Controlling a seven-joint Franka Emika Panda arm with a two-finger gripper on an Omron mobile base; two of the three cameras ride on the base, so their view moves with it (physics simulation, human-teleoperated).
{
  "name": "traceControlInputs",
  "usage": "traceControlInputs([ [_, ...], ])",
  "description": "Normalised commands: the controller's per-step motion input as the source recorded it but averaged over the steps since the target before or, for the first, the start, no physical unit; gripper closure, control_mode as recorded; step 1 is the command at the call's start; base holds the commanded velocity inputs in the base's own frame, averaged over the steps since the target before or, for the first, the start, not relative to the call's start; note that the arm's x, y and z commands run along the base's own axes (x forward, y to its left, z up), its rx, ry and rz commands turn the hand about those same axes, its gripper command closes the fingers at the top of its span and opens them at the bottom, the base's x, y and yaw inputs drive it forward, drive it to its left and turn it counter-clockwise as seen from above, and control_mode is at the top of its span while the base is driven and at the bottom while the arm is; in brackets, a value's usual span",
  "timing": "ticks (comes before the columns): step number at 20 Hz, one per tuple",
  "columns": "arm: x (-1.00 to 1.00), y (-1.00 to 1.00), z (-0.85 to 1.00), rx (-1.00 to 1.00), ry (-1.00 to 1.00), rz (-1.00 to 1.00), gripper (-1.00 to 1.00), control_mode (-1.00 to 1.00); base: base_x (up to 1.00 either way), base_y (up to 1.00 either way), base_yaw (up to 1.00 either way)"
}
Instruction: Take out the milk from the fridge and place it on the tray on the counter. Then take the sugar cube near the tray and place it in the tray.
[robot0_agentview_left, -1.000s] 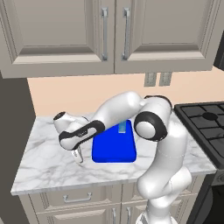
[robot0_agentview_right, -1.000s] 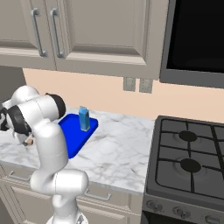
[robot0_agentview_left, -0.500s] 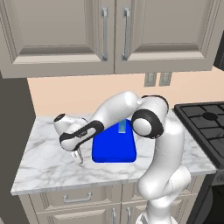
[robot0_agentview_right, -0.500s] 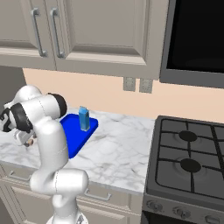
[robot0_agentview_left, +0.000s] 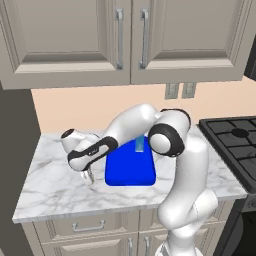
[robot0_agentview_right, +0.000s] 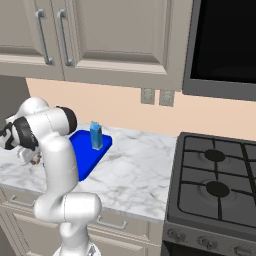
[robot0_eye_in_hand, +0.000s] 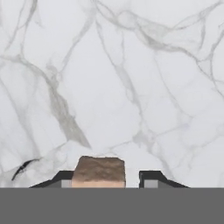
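Sugar cube (robot0_eye_in_hand: 99, 171) sits between end effector (robot0_eye_in_hand: 106, 179) fingertips, against one tip, gap left to other; whether fingers actually clamp it, cannot tell. Cube tiny, roughly square, no long axis to align. End effector (robot0_agentview_left: 89, 176) low over table (robot0_agentview_left: 50, 185), just beside tray (robot0_agentview_left: 130, 170), on side away from stove. Tray lies from cube toward stove; judged next move: lift, short carry that way. Milk (robot0_agentview_right: 96, 136) stands upright on tray, at far edge near wall.

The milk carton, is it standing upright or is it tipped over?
Upright. The milk stands on its base at the far end of the tray, its gabled top pointing up.
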Motion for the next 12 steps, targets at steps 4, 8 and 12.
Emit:
traceControlInputs([
  [4, 0.00, 0.12, -0.13, 0.00, 0.00, 0.00, 1.00, -1.00, 0.00, 0.00, 0.00],
  [8, -0.01, 0.10, -0.14, 0.00, 0.00, 0.00, 1.00, -1.00, 0.00, 0.00, 0.00],
  [12, -0.11, 0.03, -0.04, 0.00, 0.00, 0.00, 1.00, -1.00, 0.00, 0.00, 0.00],
])
